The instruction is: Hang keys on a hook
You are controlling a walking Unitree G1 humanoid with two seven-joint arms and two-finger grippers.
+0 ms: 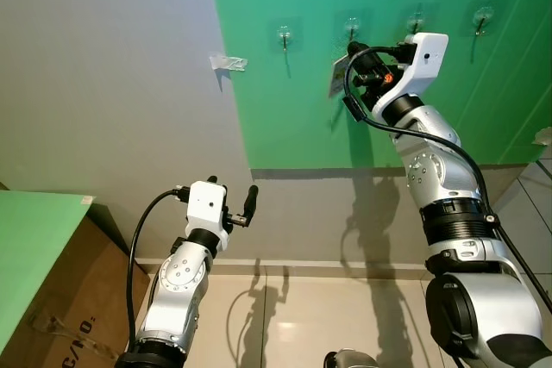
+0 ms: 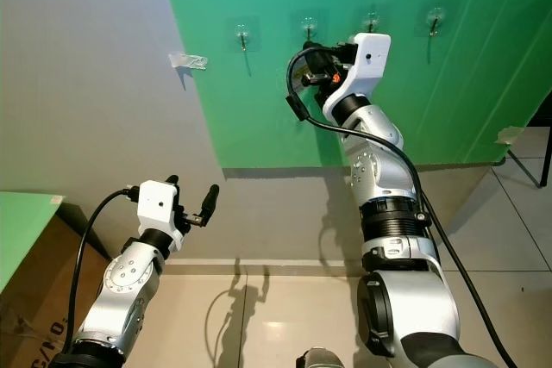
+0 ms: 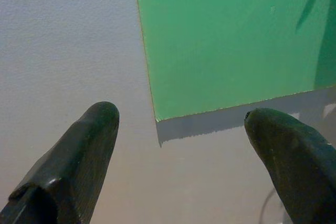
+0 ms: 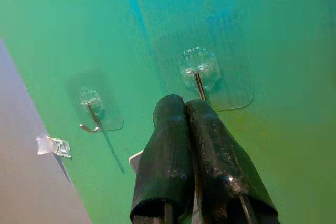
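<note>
Four clear hooks (image 1: 285,37) line the green panel (image 1: 302,118) on a grey wall (image 1: 103,109). Pressed shut, the right gripper (image 4: 186,109) sits just under the second hook (image 4: 198,69), pinching a white tag (image 1: 337,77); the keys are hidden. Low by a cardboard box (image 1: 60,299), the left gripper (image 1: 231,202) gapes, holding nothing.

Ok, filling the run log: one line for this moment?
right gripper: shut on key tag, at second hook | left gripper: open, idle | green board: four hooks
</note>
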